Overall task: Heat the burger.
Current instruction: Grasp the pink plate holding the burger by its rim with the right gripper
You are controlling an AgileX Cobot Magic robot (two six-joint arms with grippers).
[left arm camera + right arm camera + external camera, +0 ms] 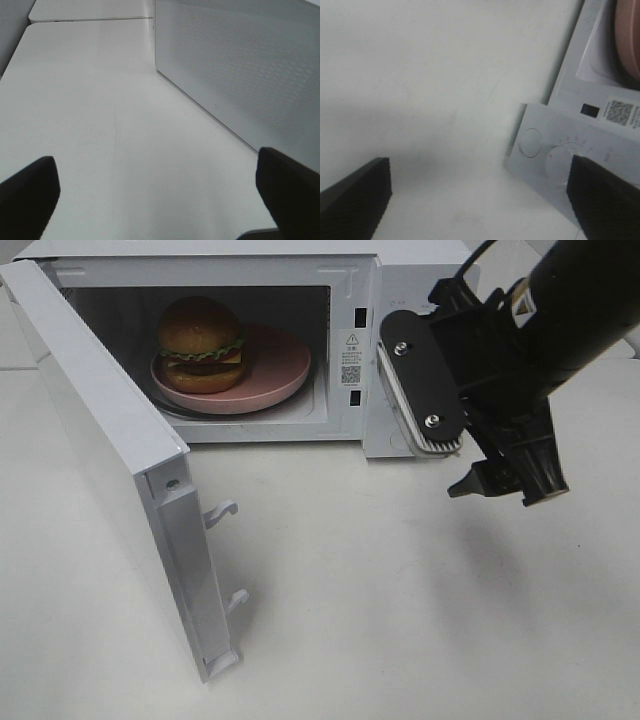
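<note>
The burger, with its golden-brown bun, lettuce and cheese, sits on a pink plate inside the open microwave. My right gripper hangs open and empty in front of the microwave's control panel, to the right of the cavity. In the right wrist view its two dark fingers stand wide apart over the table, and an edge of the plate shows. My left gripper is open and empty above the table, beside the microwave's perforated open door. It is outside the high view.
The microwave door swings out to the left towards the front, with its two latch hooks sticking out. The white table spreads in front of the oven. A second table edge lies beyond the left gripper.
</note>
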